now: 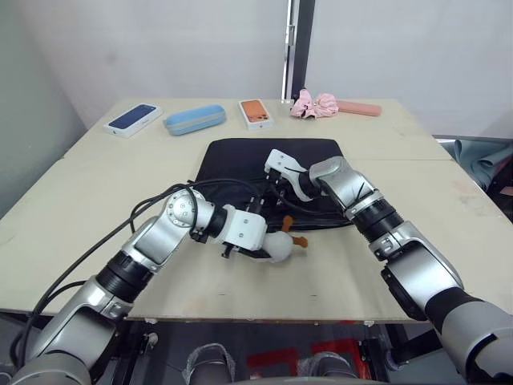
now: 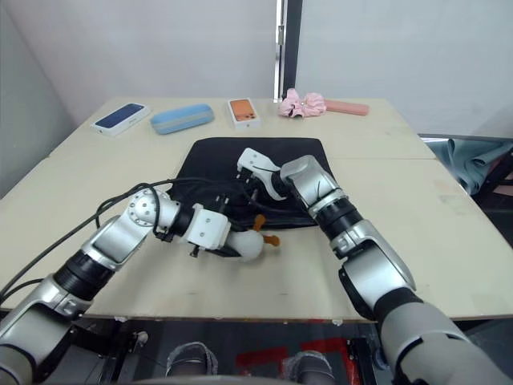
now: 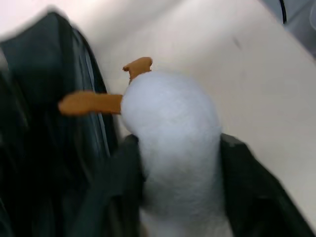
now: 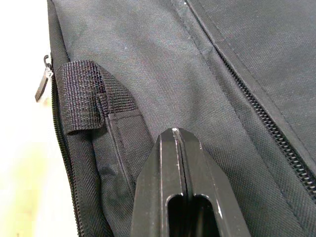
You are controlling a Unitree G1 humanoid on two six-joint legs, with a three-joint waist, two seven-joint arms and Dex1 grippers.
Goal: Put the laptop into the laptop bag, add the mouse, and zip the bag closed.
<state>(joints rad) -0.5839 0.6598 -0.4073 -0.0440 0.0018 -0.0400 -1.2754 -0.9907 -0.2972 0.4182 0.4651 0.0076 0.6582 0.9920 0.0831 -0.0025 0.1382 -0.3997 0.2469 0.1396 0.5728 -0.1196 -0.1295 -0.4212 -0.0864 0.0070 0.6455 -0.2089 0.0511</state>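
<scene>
The left gripper (image 3: 180, 197) has its two black fingers clamped around a lumpy white soft toy (image 1: 280, 246) with orange parts, which is not the mouse. It holds the toy just off the front edge of the laptop bag (image 1: 240, 160), close to the front edge of the desk (image 1: 417, 160). The right gripper (image 4: 177, 136) has its fingers pressed together with nothing between them, tips resting on or just above the black fabric beside a webbing handle (image 4: 86, 98) and the zipper pull (image 4: 43, 81).

The bag lies flat in the middle of the desk, its long side toward the robot. No laptop or mouse can be made out; whether the laptop is already inside cannot be told. Along the far edge sit a blue phone box (image 1: 133, 119), a blue case (image 1: 195, 119), an orange phone box (image 1: 256, 113) and a pink fabric thing (image 1: 316, 104).

The bag looks soft and floppy, so it will likely sag and shift when pulled; one gripper should pin the fabric near the zip track while the other takes the small metal pull, which is thin and easy to lose. The stitched handle seems the firmest place to hold. The toy is light and squashy, and needs setting aside first
</scene>
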